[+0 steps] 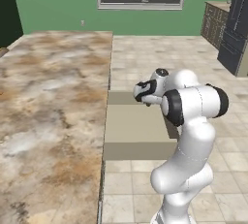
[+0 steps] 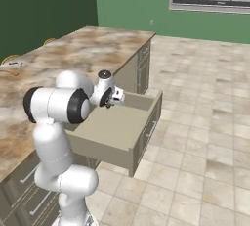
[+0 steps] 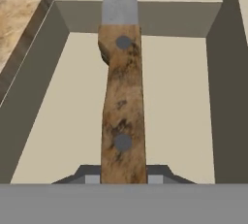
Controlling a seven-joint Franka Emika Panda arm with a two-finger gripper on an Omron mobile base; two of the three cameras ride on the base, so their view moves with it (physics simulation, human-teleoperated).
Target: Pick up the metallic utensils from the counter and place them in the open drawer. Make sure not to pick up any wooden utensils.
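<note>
Hand view, knife [image 3: 122, 106] clamped in gripper [image 3: 123, 174], above open drawer [image 3: 43, 121]

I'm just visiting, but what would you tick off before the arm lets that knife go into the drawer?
1. Knife held between the gripper's fingers: ok, the handle sits clamped in the hand view.
2. It is a metal utensil, not wooden: ok, grey blade with a riveted brown handle.
3. Open drawer pulled out far enough: ok, its box stands well clear of the counter.
4. Gripper over the drawer: ok, the drawer floor and walls lie beneath the knife in the hand view.
5. Drawer floor free where the knife would land: ok as far as it shows; the part behind the knife is hidden.
6. Height above the floor low enough for a gentle drop: cannot tell.
</note>
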